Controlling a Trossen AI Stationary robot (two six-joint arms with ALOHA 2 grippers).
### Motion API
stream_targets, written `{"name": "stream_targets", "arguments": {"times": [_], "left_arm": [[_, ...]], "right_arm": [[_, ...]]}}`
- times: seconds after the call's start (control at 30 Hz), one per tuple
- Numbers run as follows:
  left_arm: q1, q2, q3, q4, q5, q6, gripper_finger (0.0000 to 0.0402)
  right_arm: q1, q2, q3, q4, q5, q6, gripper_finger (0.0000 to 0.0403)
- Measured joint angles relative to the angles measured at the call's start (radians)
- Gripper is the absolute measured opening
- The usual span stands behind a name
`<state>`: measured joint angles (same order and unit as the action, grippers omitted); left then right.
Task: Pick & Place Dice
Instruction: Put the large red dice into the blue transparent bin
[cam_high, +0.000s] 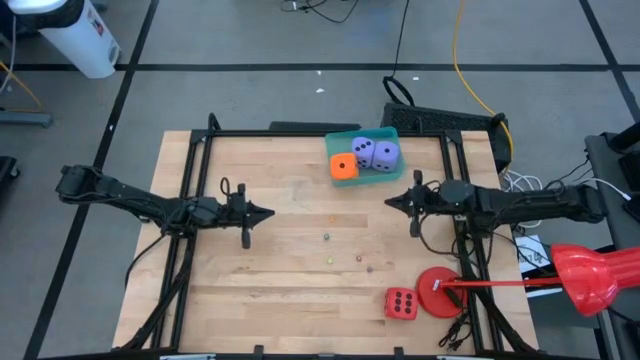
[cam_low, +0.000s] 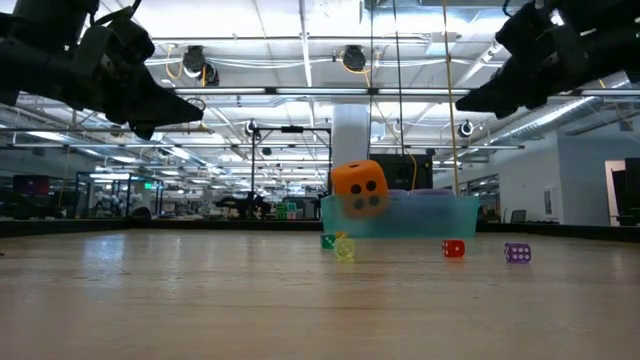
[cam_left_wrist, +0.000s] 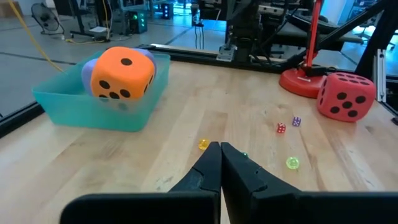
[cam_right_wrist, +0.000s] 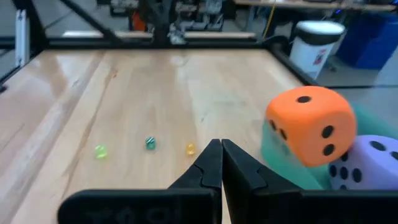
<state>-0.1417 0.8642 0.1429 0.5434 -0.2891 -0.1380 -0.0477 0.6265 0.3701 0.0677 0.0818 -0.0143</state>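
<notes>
The wooden table (cam_high: 290, 230) fills the middle of the high view. The left arm reaches in from nine o'clock, its left gripper (cam_high: 262, 213) above bare wood with jaws pressed together and holding nothing. The right arm reaches in from three o'clock, its right gripper (cam_high: 392, 202) likewise closed on nothing.

At twelve o'clock sits a teal bin (cam_high: 345, 145) holding two purple dice (cam_high: 373, 153) side by side. The orange die (cam_high: 344, 167) perches tilted on the bin's rim nearest the table centre. The red die (cam_high: 401, 302) lies on the wood at five o'clock, just beside a flat red disc base (cam_high: 433, 297).

Several tiny coloured dice (cam_left_wrist: 282, 128) are scattered on the wood near the table's centre, between the grippers and the red die.
</notes>
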Motion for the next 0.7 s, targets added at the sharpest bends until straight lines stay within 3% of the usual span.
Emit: {"name": "stream_targets", "arguments": {"times": [0.4,0.7], "left_arm": [[0.0,0.0,0.0,-0.002,0.001,-0.022,0.0021],[0.0,0.0,0.0,-0.002,0.0,-0.022,0.001]], "right_arm": [[0.204,0.174,0.251,-0.481,-0.004,0.123,0.0],[0.395,0.204,0.278,-0.496,-0.034,0.241,0.0]]}}
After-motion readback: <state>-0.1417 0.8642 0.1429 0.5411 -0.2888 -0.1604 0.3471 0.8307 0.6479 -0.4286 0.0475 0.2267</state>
